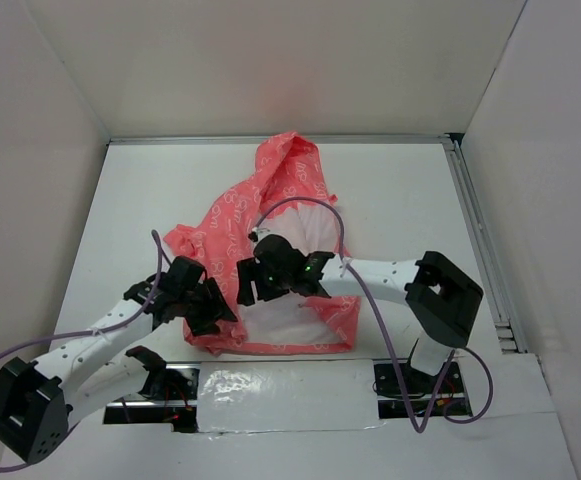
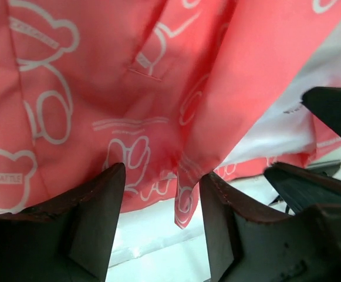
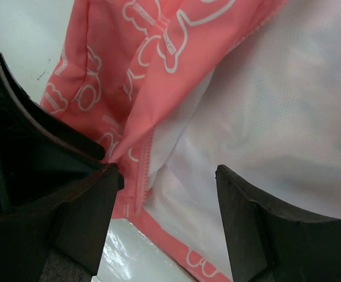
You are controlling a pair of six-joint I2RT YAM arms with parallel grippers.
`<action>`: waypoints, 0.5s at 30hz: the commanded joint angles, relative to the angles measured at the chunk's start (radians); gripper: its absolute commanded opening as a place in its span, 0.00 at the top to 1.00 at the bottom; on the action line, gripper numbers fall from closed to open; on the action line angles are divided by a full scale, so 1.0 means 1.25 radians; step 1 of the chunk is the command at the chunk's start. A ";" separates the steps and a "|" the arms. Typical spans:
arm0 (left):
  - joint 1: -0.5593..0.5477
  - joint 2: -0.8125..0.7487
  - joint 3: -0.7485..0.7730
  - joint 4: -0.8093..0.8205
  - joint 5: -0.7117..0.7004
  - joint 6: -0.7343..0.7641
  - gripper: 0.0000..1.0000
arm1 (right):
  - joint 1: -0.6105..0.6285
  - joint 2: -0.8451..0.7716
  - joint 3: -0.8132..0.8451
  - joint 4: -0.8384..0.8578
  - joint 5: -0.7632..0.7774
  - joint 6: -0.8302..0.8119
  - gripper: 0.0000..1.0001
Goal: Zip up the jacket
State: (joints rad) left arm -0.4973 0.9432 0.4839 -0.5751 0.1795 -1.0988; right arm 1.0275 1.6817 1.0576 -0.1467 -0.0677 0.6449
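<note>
The jacket (image 1: 290,190) lies unzipped at the middle of the bench (image 1: 410,190), lining showing. The left hand (image 2: 161,205) and the right hand (image 3: 167,200) both stand apart at its near hem, apparently gripping nothing. The step is finding the zipper edge (image 3: 142,176); next its two ends must be joined.

Robot lab cell: white walls (image 1: 270,60) box table (image 1: 410,200) w/ 2 bolted arms (image 1: 90,350).

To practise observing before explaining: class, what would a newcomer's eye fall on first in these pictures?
The coral-pink jacket with white print lies in the middle of the table, hood toward the far wall. Its front is open, white lining showing. The left claw and right claw hang open over its near part.
</note>
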 commanded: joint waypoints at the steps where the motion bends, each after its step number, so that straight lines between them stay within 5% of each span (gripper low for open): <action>1: 0.004 -0.026 -0.015 0.036 0.048 0.042 0.34 | -0.003 -0.037 -0.016 0.027 -0.007 0.004 0.26; 5: 0.003 -0.011 -0.021 0.094 0.076 0.078 0.39 | -0.003 -0.111 -0.078 0.020 0.044 0.031 0.26; 15: -0.042 0.096 -0.002 0.140 0.092 0.121 0.82 | 0.006 -0.336 -0.239 -0.140 0.152 0.144 0.23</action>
State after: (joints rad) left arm -0.5339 1.0447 0.4625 -0.4347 0.2668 -0.9863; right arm 1.0279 1.3357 0.8032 -0.2115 0.0532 0.7551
